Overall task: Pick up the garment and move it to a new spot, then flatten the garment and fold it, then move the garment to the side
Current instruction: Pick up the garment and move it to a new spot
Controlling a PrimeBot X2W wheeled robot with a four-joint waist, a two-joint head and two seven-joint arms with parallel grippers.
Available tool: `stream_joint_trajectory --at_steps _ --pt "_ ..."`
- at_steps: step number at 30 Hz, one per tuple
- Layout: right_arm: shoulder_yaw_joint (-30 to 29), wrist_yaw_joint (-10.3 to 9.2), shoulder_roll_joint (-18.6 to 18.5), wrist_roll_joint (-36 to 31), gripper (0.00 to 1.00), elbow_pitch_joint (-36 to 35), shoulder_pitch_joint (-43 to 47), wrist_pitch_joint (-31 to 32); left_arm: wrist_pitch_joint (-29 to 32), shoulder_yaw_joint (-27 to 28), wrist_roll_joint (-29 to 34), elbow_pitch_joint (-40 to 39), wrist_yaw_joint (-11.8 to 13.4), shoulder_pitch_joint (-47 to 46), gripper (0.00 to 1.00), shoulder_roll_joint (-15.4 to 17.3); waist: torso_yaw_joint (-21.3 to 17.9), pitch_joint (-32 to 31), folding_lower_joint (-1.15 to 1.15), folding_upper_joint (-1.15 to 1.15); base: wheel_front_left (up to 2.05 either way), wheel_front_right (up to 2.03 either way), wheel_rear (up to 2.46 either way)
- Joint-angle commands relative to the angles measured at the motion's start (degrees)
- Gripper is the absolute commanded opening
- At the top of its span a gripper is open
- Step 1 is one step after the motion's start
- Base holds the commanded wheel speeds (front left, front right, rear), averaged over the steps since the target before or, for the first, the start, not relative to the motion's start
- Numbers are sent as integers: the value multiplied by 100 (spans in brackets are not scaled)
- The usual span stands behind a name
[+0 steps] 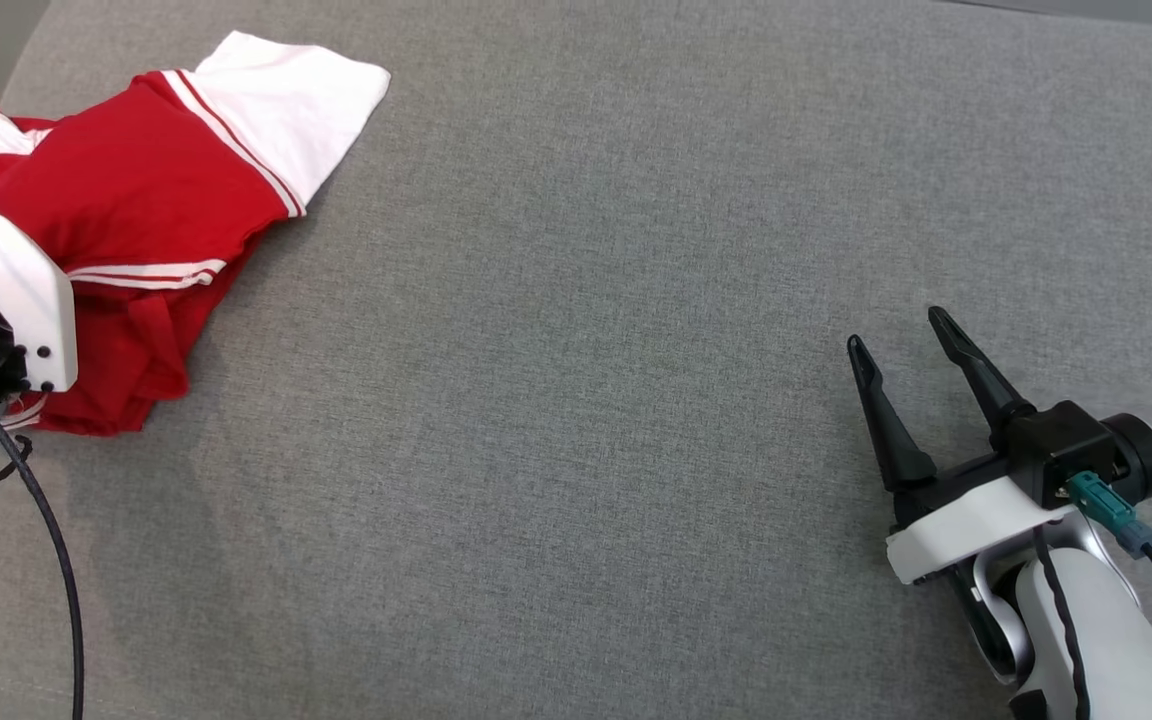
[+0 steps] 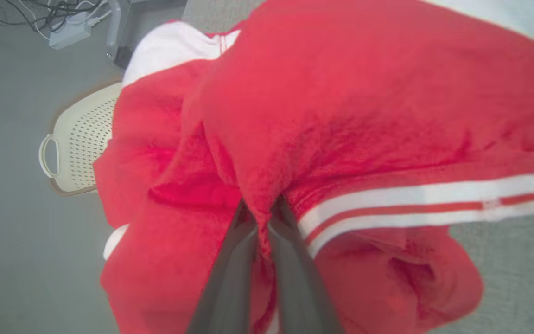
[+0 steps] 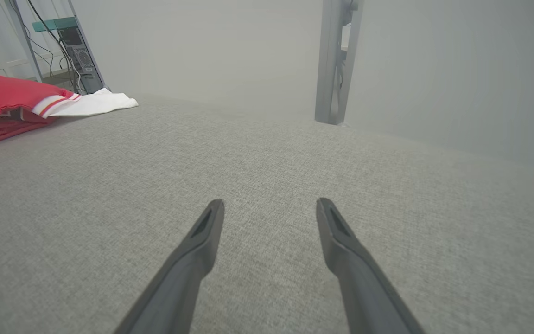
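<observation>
The garment (image 1: 136, 190), a red top with white sleeves and white striped trim, lies bunched in a loose heap at the far left of the grey cloth-covered tabletop (image 1: 586, 350). One white sleeve is spread flat toward the middle and the red body is crumpled over itself near the edge. The left gripper (image 2: 262, 208) is closed on it: in the left wrist view its two dark fingers press together with a ridge of red cloth pinched between them, just beside a striped hem. That pinch on an upper fold looks meant as a hold for lifting the heap to a new spot, the first step of the task, which I judge not yet done since the garment lies on the tabletop. Past the edge and below, a pale perforated basket (image 2: 77, 144) sits on the floor. The right gripper (image 1: 896, 330) stands open, fingers spread over bare tabletop at the near right, well apart from the garment, probably kept clear until flattening calls for a second hold
</observation>
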Motion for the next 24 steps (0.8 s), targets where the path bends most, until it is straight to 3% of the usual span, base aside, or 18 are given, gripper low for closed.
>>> stream_joint_trajectory --at_steps 1,12,19,24 --pt "-30 1 -12 19 100 14 12 -8 -111 20 -9 16 42 -82 0 9 11 -49 0 0 0 0 0" --pt "-47 1 135 107 100 167 252 -8 -1739 225 -136 41 250 40 0 -81 63 -824 0 0 0 0 0" --pt "-64 1 254 215 100 261 518 -8 -2887 350 -226 -150 224 106 0 -227 78 -1484 0 0 0 0 0" --pt "-90 1 342 286 100 293 709 -8 -3301 371 -218 -442 162 246 0 -325 4 -1886 0 0 0 0 0"
